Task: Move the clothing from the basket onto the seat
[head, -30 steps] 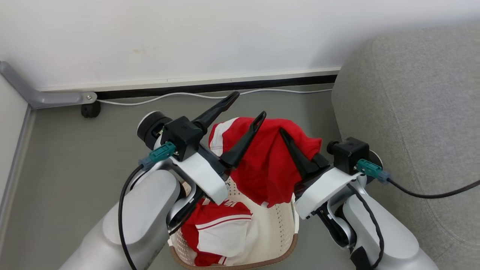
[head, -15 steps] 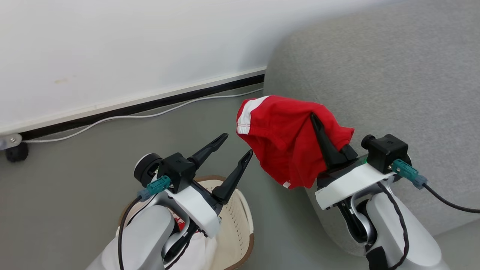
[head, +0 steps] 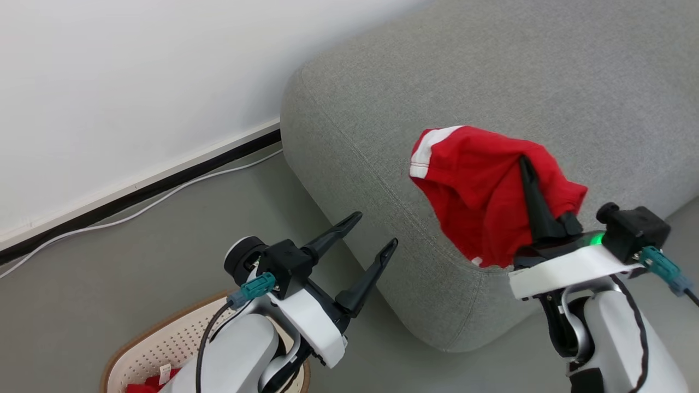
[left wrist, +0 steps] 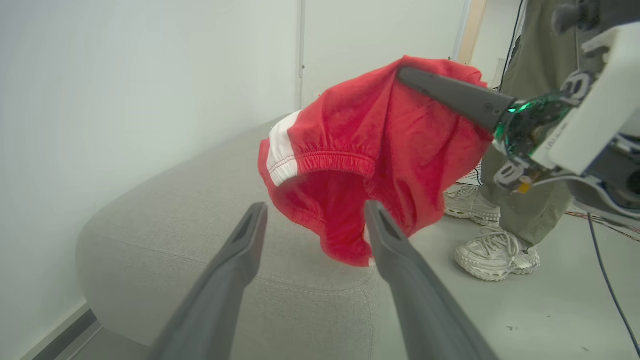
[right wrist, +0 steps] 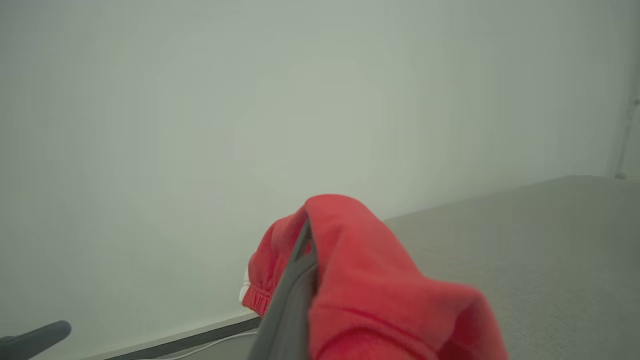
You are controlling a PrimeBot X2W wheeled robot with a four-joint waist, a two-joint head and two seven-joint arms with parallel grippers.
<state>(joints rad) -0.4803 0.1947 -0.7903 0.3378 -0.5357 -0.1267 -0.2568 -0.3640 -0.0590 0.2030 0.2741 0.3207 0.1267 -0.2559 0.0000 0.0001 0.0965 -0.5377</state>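
A red garment with a white stripe [head: 480, 191] hangs draped over my right gripper [head: 525, 164], which is shut on it above the front edge of the grey seat [head: 491, 71]. One dark finger [head: 535, 207] shows; the cloth hides the other. The left wrist view has the same garment [left wrist: 375, 150] hanging over the seat [left wrist: 200, 225]. My left gripper [head: 375, 230] stands open and empty, left of the seat and above the floor. The cream basket [head: 142, 349] sits at the lower left, mostly hidden by my left arm, with more red clothing [head: 143, 387] inside. In the right wrist view the garment [right wrist: 360, 280] wraps a finger [right wrist: 290, 300].
A white cable [head: 136, 210] runs along the dark skirting by the wall. A person's pale shoes [left wrist: 495, 255] and olive trousers [left wrist: 530, 100] stand on the floor beyond the seat's end. Grey floor [head: 109, 273] lies between the wall and the basket.
The head view has swung right, so the basket has slid to the lower left. My right gripper has carried the red garment from above the basket to over the seat's edge. The left gripper stays open.
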